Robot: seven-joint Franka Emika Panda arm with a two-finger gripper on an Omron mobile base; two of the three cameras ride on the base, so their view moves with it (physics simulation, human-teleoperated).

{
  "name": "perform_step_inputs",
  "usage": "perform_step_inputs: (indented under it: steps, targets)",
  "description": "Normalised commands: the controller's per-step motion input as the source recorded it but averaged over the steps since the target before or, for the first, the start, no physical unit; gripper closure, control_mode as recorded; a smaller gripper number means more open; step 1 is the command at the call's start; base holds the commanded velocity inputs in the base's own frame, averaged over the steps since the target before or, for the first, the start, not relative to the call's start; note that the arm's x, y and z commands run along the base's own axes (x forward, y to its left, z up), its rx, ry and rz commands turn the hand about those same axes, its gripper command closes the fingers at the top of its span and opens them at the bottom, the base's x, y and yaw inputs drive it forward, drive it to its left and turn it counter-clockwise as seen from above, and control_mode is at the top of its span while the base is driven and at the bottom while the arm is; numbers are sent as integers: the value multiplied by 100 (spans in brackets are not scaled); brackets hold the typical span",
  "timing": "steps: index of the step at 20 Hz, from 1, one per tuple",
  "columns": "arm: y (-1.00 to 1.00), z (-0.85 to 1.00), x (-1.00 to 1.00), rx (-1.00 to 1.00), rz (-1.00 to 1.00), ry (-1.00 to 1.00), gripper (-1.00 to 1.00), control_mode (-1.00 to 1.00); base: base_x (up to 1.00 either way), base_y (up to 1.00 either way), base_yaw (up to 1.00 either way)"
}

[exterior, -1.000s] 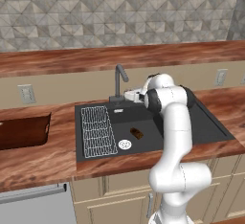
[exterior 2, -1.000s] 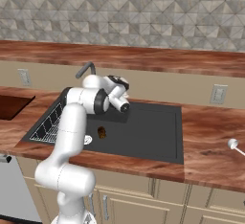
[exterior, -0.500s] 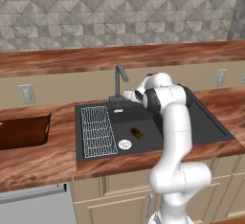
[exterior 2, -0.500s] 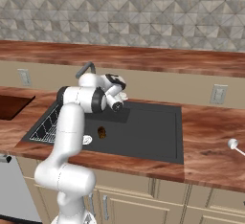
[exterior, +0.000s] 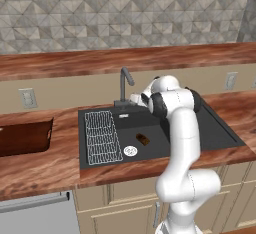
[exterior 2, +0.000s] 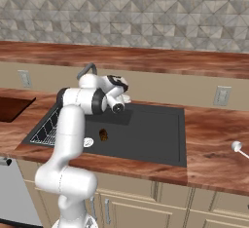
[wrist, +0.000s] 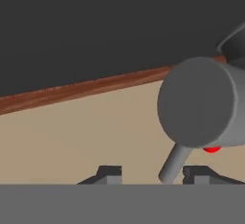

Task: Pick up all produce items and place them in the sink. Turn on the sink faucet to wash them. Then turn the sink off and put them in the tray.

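Claw (wrist: 152,174) parted, fingertips straddling the sink faucet (wrist: 198,104) handle, not clenched. Produce item (exterior: 143,139) lying in sink (exterior: 210,128) near drain.

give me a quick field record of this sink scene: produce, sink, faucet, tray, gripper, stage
produce: small dark olive-brown oblong lump lying on the sink floor, beside the round silver drain
sink: large matte black rectangular basin, white wire rack at its left end
faucet: slim dark grey gooseneck tap behind the basin; no water visible
tray: dark reddish-brown wooden tray on the counter left of the sink, holding nothing visible
gripper: two-finger gripper at the faucet base, thin handle rod between its fingertips, jaws apart
stage: produce in sink, faucet apparently not yet on
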Motion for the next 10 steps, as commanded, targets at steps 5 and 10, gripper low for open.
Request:
perform_step_inputs:
  steps: [5, 10]
  targets:
    - [-92, -35, -37, 2, 3, 0, 100, -100, 0, 0, 0]
    - [-58, -23, -29, 4, 10, 0, 100, -100, 0, 0, 0]
